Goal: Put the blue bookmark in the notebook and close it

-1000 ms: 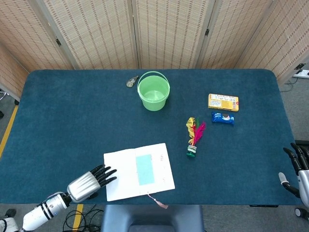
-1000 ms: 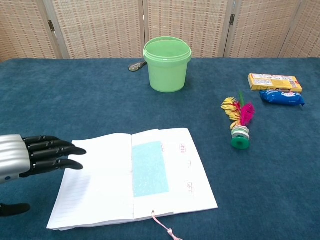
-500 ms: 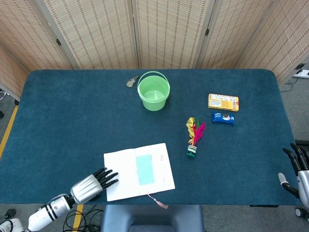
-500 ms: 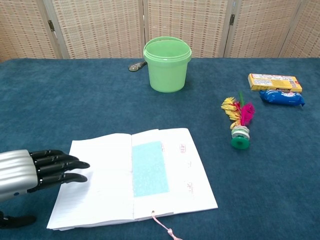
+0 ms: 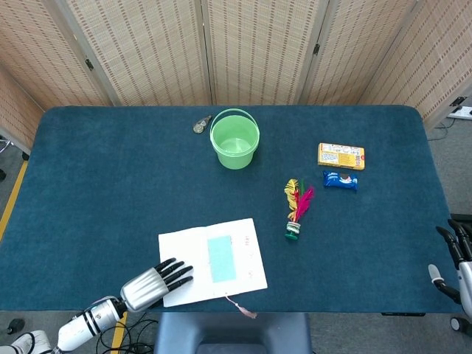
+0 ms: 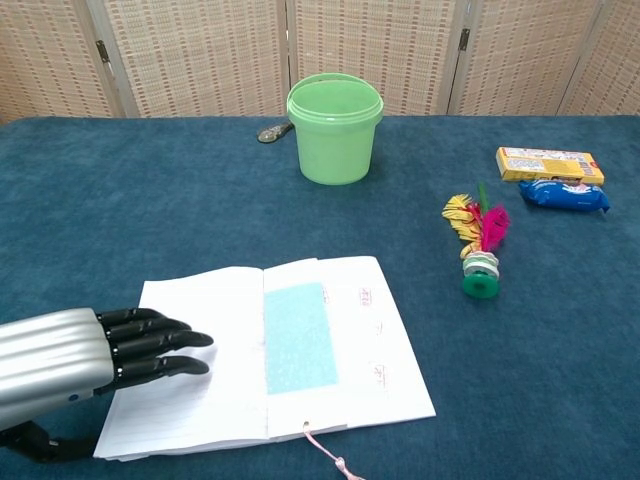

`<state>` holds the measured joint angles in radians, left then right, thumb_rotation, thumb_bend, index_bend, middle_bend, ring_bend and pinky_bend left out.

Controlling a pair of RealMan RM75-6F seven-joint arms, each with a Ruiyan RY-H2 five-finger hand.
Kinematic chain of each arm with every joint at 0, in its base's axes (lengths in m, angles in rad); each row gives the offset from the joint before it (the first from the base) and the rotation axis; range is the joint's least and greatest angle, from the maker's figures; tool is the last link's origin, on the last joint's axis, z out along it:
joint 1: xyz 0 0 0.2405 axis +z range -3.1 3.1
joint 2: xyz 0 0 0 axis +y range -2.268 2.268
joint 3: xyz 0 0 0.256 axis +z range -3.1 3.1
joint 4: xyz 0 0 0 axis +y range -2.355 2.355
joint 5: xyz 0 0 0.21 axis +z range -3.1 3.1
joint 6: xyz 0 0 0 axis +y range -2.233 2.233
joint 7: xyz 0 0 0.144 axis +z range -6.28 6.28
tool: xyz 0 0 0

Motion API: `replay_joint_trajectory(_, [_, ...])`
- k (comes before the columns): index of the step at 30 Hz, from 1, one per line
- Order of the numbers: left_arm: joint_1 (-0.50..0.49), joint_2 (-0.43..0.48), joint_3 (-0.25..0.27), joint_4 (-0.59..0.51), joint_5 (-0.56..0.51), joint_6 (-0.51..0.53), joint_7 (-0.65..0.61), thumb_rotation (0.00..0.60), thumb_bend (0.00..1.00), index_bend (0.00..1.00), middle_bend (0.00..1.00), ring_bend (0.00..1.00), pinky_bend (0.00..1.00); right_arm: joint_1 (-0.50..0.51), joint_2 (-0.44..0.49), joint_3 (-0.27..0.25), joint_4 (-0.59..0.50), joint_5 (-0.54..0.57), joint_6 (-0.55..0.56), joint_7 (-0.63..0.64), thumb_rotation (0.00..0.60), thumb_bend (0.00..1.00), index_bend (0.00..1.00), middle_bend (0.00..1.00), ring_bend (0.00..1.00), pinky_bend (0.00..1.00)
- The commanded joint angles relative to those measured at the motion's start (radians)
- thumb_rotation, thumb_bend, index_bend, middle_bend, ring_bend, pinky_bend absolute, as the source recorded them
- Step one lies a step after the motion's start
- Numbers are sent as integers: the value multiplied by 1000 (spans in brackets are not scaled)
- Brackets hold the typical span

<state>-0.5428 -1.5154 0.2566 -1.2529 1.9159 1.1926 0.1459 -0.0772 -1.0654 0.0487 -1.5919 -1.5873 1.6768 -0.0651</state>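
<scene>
**Left hand slides over the notebook's left page**

Since the earlier frames the left hand [image 6: 95, 352] has travelled rightward and toward the front edge of the table, so its dark fingers [image 6: 165, 340] now overlie the left page of the notebook [image 6: 200, 370] where a second ago they reached only just over its edge. Nothing else has shifted. The fingers lie stretched out and close together, holding nothing; whether they actually press on the paper or hang just above it cannot be told.

The notebook lies open near the front edge of the table [image 5: 96, 184], left of centre, with a thin pink ribbon [image 6: 328, 455] trailing off its front edge. The blue bookmark [image 6: 298, 337] rests flat on the open pages, just right of the spine, on the inner part of the right page. The left hand's fingertips are near it but apart from it.

The right hand [image 5: 456, 259] shows only in the head view, beyond the right edge of the table near the front corner, with fingers spread and nothing in them.

Toward the back edge, about midway, stands a green bucket [image 6: 334, 126] upright, with a small metallic object [image 6: 270, 133] just to its left. Near the right edge lie a yellow box [image 6: 550, 163] and, just in front of it, a blue snack packet [image 6: 563, 195]. Between these and the notebook lies a feathered shuttlecock [image 6: 478, 250], its green base pointing to the front edge.
</scene>
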Motion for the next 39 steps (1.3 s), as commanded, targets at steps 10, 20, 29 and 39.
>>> replay_joint_trajectory(10, [-7,-50,-26,27,-5,44,-128,600,314,90,0,0,137,-5,-1,1,5,3,6,8,600,263,161,93,94,141])
replay_joint_trajectory(20, [-33,-82,-96,41,-46,70,-221,600,314,97,0,0,137,-11,0,3,11,8,14,17,600,262,161,93,94,141])
replay_joint_trajectory(29, [-87,-69,-190,-32,-96,58,-228,600,314,98,0,0,137,-16,0,6,21,11,22,31,600,262,161,93,94,141])
replay_joint_trajectory(39, [-186,-71,-281,-133,-122,-21,-144,600,314,98,0,0,137,-27,-2,9,38,19,36,53,600,263,161,93,94,141])
